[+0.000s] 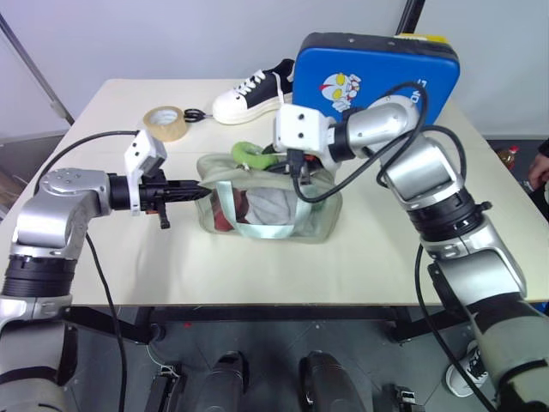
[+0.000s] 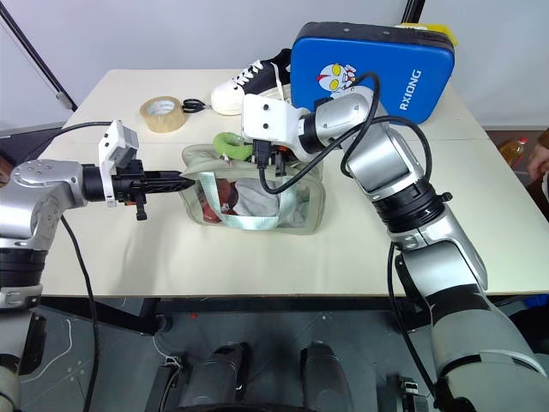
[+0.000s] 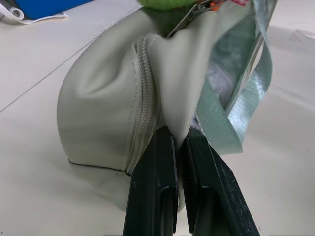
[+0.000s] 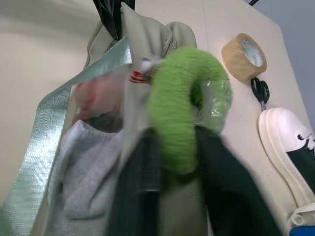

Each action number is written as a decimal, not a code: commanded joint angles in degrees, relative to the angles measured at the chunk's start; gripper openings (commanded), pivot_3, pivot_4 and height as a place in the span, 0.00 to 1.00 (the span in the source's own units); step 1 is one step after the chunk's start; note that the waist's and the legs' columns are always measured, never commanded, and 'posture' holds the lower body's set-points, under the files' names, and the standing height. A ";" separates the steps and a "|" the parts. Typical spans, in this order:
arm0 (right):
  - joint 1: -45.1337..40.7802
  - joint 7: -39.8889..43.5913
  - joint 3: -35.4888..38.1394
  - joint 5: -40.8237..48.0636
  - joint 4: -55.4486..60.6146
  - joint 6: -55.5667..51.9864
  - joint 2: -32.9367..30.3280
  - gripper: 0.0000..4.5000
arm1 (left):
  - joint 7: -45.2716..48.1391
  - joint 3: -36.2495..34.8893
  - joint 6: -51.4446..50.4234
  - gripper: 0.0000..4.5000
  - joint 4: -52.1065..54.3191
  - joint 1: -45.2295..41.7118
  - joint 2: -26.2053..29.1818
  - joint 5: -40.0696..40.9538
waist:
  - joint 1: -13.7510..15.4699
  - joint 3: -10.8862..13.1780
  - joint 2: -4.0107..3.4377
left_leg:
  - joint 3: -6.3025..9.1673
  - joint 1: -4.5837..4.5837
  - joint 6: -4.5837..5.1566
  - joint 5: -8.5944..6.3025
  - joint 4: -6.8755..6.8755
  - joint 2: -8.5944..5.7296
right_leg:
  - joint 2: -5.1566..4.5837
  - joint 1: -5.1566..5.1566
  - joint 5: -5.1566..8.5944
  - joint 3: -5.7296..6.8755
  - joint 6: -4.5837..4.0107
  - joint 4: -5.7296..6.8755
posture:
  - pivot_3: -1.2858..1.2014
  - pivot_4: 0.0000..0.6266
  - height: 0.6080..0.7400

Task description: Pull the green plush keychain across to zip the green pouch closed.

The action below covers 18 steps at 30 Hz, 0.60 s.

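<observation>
The jaws of the right gripper (image 4: 172, 147) are closed on the green plush keychain (image 4: 184, 105), whose fuzzy loop is seen clamped between the two black fingers in the right wrist view; it is held so because the plush hangs from the zipper pull and serves as the handle by which the slider can be drawn along. The jaws of the left gripper (image 3: 179, 147) are pinched shut on a fold of fabric at the end of the green pouch (image 1: 313, 215), right beside the zipper track, judged as an anchor so that the soft bag is not dragged along once the pull begins. The pouch rests near the middle of the counter (image 1: 257, 266), its top gaping, with grey cloth seen through the clear panel and a pale strap looped over its front. The keychain sits at the pouch's top, toward the left gripper's end, so most of the zip appears yet to be closed. Farther back, well apart, a tape roll (image 1: 165, 121), a shoe (image 1: 249, 96) and a blue case (image 1: 373, 73) are left untouched.
</observation>
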<state>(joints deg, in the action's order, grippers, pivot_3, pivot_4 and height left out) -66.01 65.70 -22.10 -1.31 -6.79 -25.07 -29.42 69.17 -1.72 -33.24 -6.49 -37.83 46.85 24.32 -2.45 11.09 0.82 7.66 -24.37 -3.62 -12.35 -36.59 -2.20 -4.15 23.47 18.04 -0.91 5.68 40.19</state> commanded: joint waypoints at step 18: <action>9.82 -1.92 13.65 -1.46 2.35 0.65 -25.09 0.01 | -2.26 -1.30 -1.08 0.00 0.98 2.42 0.11 0.45 | 1.29 0.00 0.00 | -0.13 -0.01 0.01 0.00 0.14 -0.06 | -0.20 -0.02 0.00 0.02 0.02 -0.22 | 0.52 0.24 0.66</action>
<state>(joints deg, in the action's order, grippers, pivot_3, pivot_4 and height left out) -55.81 65.48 -11.87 -0.55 -3.94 -25.91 -52.19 67.40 -2.59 -33.38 -5.60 -36.53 46.20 25.16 -1.16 11.09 0.83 7.49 -24.36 -3.61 -12.36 -36.38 -2.27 -4.38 23.47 18.05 -0.91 5.70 39.97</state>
